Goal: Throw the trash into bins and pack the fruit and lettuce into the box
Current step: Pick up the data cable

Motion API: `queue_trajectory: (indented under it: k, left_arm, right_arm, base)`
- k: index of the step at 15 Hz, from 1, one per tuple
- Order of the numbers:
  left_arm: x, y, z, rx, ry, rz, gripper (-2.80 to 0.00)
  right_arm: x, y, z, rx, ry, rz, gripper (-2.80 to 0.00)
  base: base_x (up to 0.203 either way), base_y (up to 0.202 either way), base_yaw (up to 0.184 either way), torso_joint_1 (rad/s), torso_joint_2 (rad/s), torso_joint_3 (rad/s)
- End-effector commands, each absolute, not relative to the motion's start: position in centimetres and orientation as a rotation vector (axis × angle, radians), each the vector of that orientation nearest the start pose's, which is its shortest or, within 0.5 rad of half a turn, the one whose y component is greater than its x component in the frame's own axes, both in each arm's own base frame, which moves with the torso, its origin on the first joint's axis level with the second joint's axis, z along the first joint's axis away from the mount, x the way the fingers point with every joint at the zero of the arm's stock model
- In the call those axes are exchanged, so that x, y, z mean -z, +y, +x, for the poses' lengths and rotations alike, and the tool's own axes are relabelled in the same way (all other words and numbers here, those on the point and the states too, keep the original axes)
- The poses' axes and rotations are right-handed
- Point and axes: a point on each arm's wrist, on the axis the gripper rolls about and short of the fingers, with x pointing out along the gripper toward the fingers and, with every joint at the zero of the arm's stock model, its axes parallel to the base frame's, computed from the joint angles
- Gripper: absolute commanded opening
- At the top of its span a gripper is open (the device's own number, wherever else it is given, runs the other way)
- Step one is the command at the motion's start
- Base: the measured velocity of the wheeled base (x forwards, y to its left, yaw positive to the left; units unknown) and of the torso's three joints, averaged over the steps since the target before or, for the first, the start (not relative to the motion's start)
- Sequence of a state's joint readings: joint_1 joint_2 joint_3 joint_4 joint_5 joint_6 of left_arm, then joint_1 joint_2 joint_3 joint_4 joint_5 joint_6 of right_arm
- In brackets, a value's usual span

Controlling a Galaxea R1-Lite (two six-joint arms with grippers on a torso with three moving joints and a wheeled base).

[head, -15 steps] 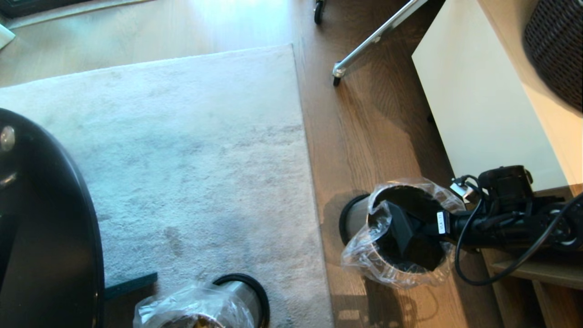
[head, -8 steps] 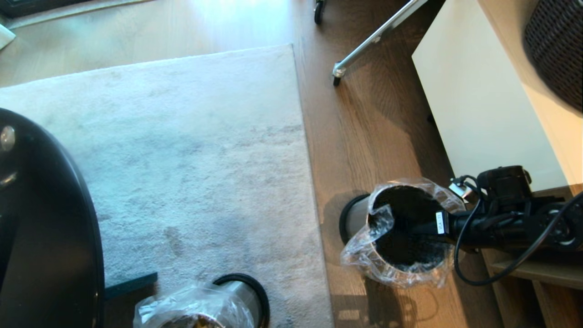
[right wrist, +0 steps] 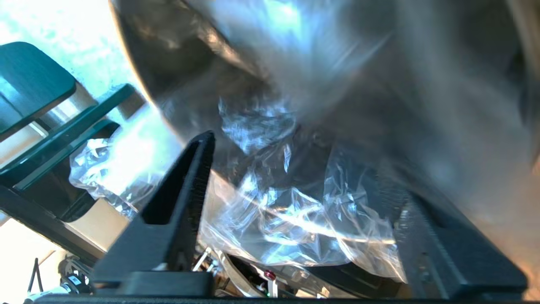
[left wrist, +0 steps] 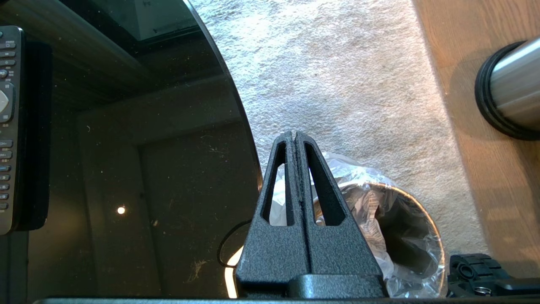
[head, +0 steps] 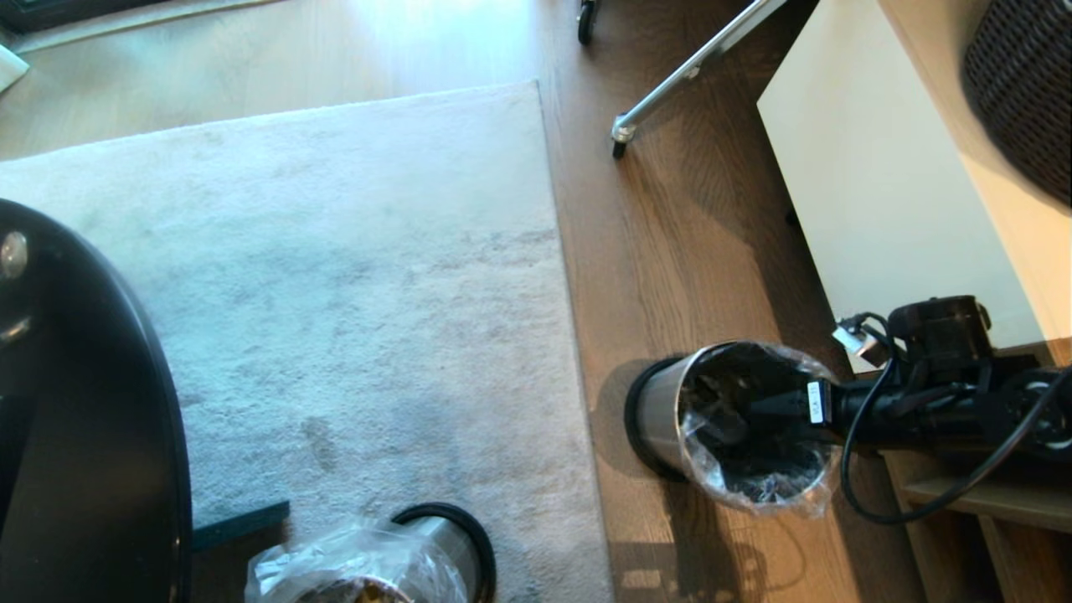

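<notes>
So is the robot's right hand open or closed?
Open. The right hand has its two black fingers spread far apart, over the bin's plastic liner.

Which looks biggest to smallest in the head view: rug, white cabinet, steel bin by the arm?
1. Rug, by far.
2. White cabinet.
3. Steel bin, smallest, though it stands nearer the camera, so the gap with the cabinet is unsure.

Steel bins: two, one (head: pixel 662 410) on the wood floor, one (head: pixel 444 536) on the rug, seen in the head view
Clear liner bags: two, one (head: pixel 754 494) per bin, the other (head: pixel 352 561) at the rug's near edge
Rugs: one (head: pixel 335 276)
Dark glass surfaces: one (head: pixel 75 419)
Remote controls: one (left wrist: pixel 10 126)
Woven baskets: one (head: pixel 1022 92)
Pincers: two, left (left wrist: pixel 294 139) and right (right wrist: pixel 295 169)
</notes>
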State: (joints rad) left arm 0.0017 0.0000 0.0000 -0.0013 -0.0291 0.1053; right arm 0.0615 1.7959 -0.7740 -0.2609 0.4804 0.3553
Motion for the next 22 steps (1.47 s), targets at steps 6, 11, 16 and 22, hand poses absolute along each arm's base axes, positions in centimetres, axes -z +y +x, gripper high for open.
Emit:
queue_trajectory:
  k: [6,11,16,22]
  left_arm:
    - [-7.6,-0.1,-2.3,0.027,-0.001,0.106,-2.80]
    - [-7.6,-0.1,-2.3,0.028,-0.001,0.106,-2.80]
    - [-7.6,-0.1,-2.3,0.028,-0.001,0.106,-2.80]
    - [-7.6,-0.1,-2.3,0.027,-0.001,0.106,-2.80]
  right_arm:
    - [-15.6,2.7,27.2,-0.413,0.701,0.466,0.00]
    - [-17.7,2.5,25.3,-0.440,0.600,0.360,0.00]
    - [-18.4,2.1,23.3,-0.392,0.527,0.203,0.00]
    - [-18.8,1.7,18.5,-0.348,0.455,0.131,-2.80]
  base:
    - [0.000,0.000,0.000,0.000,0.00,0.000]
    - [0.000,0.000,0.000,0.000,0.00,0.000]
    - [0.000,0.000,0.000,0.000,0.00,0.000]
    - [0.000,0.000,0.000,0.000,0.00,0.000]
